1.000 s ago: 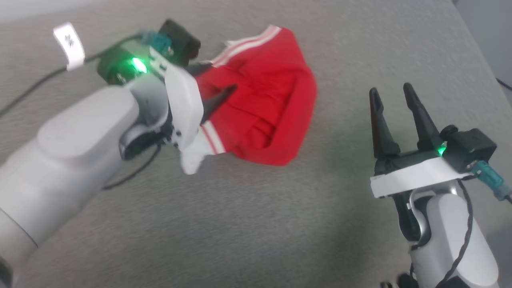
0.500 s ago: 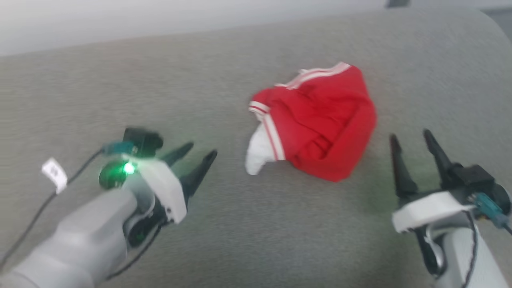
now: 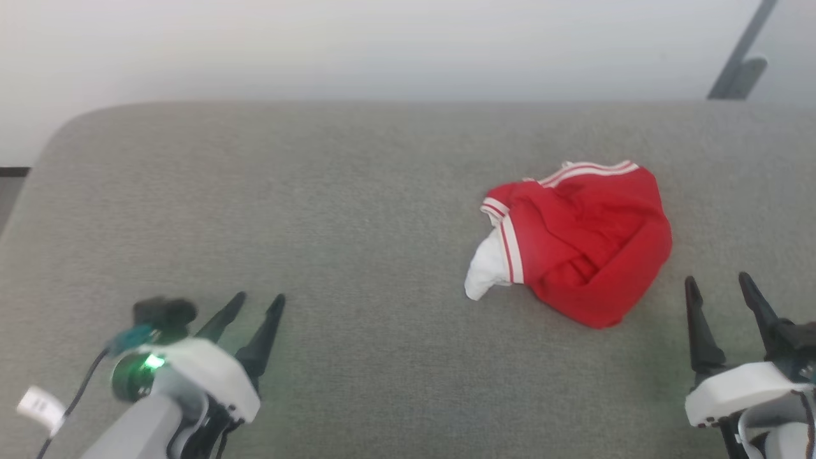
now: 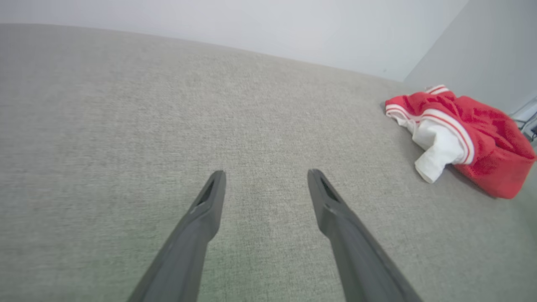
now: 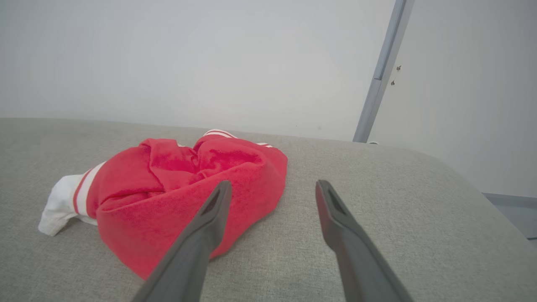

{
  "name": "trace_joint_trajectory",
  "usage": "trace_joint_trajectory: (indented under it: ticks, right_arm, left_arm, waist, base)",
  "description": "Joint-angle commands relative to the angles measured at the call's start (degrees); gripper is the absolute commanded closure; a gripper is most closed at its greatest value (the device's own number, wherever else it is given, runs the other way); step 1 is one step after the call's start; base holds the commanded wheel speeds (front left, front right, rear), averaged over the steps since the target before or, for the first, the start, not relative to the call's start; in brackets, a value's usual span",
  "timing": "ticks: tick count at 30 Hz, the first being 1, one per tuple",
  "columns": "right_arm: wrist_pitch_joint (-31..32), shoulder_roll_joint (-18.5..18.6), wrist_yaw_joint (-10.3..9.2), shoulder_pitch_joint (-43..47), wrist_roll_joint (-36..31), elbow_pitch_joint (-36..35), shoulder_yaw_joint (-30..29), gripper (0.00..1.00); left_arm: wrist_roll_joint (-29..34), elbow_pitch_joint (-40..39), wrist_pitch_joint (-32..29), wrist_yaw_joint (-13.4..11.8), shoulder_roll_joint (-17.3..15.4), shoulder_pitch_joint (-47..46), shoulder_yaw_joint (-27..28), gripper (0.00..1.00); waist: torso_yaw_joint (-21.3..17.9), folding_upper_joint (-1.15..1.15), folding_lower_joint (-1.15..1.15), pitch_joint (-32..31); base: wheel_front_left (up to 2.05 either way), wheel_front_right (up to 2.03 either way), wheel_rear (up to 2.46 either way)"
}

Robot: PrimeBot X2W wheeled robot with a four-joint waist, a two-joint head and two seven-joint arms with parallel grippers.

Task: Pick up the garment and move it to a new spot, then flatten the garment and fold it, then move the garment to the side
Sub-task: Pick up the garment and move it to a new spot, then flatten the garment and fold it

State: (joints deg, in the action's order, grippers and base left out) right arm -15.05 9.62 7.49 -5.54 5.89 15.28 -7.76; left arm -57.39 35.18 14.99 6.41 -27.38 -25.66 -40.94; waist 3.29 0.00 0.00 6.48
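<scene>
The garment (image 3: 583,245) is a red jersey bunched into a heap on the right half of the grey cushion, a white sleeve with red-striped trim poking out at its left. It also shows at the far right in the left wrist view as the garment (image 4: 465,138), and left of centre in the right wrist view as the garment (image 5: 184,188). My left gripper (image 3: 258,303) stands open at the lower left, far from the cloth, nothing between its fingers. My right gripper (image 3: 717,284) is open at the lower right, just off the heap's near right edge.
The grey fabric surface (image 3: 319,210) runs wide, with rounded far corners and a pale wall behind. A grey vertical post (image 5: 379,71) stands against the wall at the back right. A dark cable and white tag (image 3: 38,405) hang by my left wrist.
My left gripper has left the garment and drawn back to the lower left, empty. The head camera has swung up and back, so the heap sits further right in its view.
</scene>
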Motion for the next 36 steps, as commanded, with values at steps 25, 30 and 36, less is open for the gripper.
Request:
trace_joint_trajectory:
  ticks: [25, 30, 36]
  right_arm:
    - [-0.17, -0.83, 0.00, -0.42, 2.67, -3.00, -0.04, 0.00]
    - [-0.17, -0.94, 0.00, -0.64, 2.46, -2.90, 0.06, 0.00]
    - [-0.17, -1.03, 0.00, -0.90, 2.28, -2.88, 0.17, 0.00]
  left_arm:
    - [39.21, -25.63, 0.27, 0.35, 16.19, 29.06, 43.56, 0.00]
    - [40.43, -24.99, 0.27, 0.90, 17.32, 28.89, 44.33, 0.00]
    - [40.48, -24.55, 0.27, 1.04, 17.87, 28.24, 43.99, 0.00]
  waist:
    - [-1.76, 0.00, 0.00, -4.27]
    - [-1.84, 0.00, 0.00, -4.11]
    - [-1.82, 0.00, 0.00, -3.62]
  base:
    - [0.00, 0.00, 0.00]
    - [0.00, 0.00, 0.00]
    - [0.00, 0.00, 0.00]
